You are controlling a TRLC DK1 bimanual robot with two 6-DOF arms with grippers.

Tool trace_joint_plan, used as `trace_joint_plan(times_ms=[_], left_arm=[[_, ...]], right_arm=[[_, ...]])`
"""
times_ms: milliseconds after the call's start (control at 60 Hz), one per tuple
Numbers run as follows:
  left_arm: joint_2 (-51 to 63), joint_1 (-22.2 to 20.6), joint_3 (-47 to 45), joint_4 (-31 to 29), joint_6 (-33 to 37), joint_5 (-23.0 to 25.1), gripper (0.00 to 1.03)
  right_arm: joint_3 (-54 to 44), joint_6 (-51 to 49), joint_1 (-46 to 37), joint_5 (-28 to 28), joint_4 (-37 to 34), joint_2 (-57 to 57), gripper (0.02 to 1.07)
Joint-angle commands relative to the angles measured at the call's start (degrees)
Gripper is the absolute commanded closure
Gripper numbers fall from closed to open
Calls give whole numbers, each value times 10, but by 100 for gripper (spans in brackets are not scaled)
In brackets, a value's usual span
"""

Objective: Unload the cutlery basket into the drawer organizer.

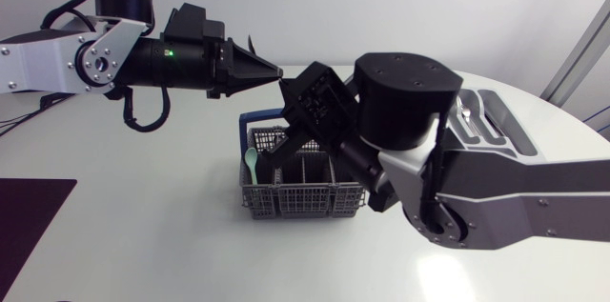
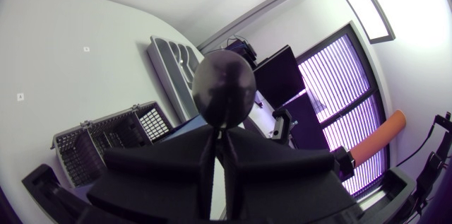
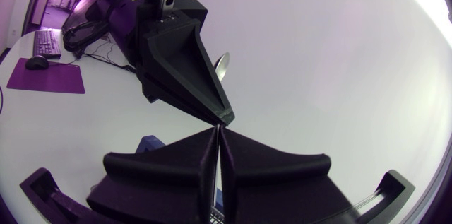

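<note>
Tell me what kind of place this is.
Probably a robotics lab test bench: robot left arm and right arm, with a cutlery basket and drawer organizer on a white table.

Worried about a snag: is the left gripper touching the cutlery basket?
Apart. The head view shows the left gripper, shut on a spoon, well above the basket, with a plain gap between its tip and the basket's rim.
</note>
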Motion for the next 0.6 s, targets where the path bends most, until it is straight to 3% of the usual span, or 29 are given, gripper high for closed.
trace_joint_plan(times_ms=[0,150,183,267,350,583], left_arm=[[-25,3,2,28,-8,4,100],[-33,3,1,29,-4,-4,100],[-34,4,0,29,-2,-8,100],[-41,4,-2,29,2,-17,100],[-48,3,-4,27,10,-21,100],[-71,-7,-15,21,39,-39,100]], right_arm=[[-21,-19,19,-19,-27,23,99],[-24,-15,19,-19,-36,9,73],[-26,-14,19,-19,-40,3,62],[-27,-14,18,-23,-53,-8,50],[-28,-10,15,-28,-67,-22,44],[-22,26,-12,-68,-126,-71,44]])
